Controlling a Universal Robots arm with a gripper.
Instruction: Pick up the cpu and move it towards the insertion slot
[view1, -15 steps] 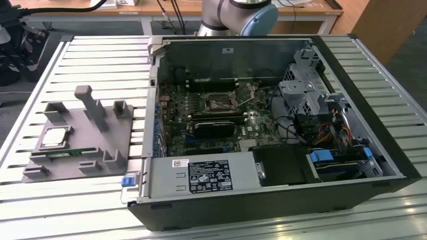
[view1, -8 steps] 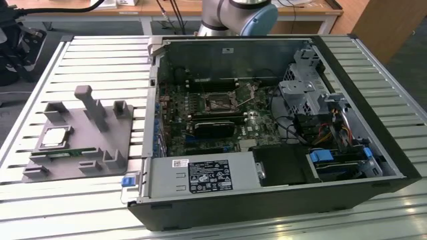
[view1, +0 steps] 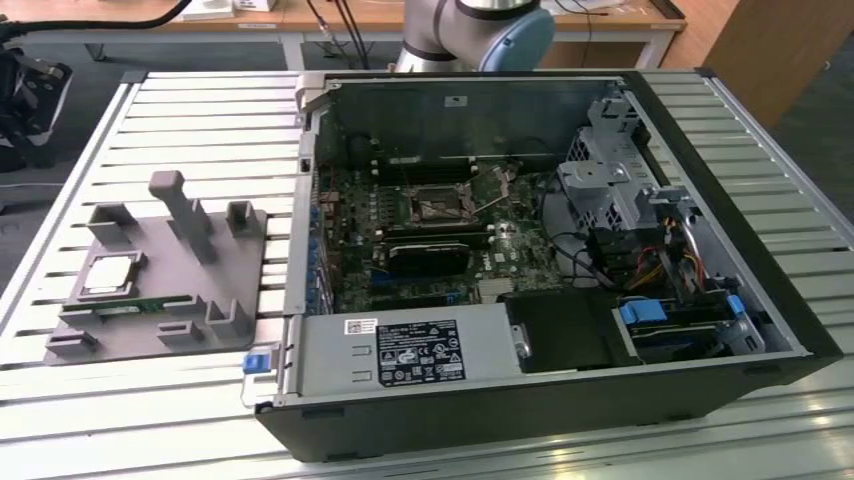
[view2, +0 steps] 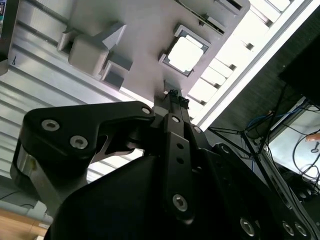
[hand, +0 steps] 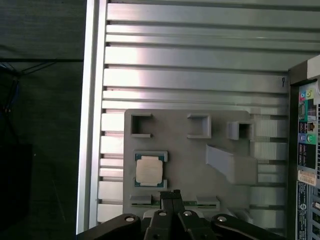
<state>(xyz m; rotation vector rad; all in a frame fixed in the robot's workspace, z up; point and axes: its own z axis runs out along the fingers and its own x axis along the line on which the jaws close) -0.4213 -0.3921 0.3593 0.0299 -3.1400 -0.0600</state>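
Silver on top with a blue-green rim, the cpu (view1: 110, 275) lies flat in a square recess of the grey tray (view1: 200, 265). We see it from above in both wrist views (hand: 149, 170) (view2: 185, 54), with nothing touching it.

Just beside it on the tray lies a green stick (view1: 134, 308), held in its own narrow holder. Several upright blocks rise from the rest of the tray (hand: 190, 160).

The claw (hand: 172, 193) hangs above the tray. In the first wrist view its two black fingers are pressed together with nothing between them. The tips appear near the cpu's edge but clear of it. In the second wrist view the claw (view2: 174, 95) points towards the tray (view2: 145, 30).

The tray rests on a slatted metal table (view1: 200, 120), at the exterior view's left of an open case (view1: 534, 410). Inside the case the slot (view1: 437, 207) sits on the board, a silvery frame around a dark centre. It is uncovered and well apart from the cpu. The arm (view1: 474, 30) rises behind the case's far wall.
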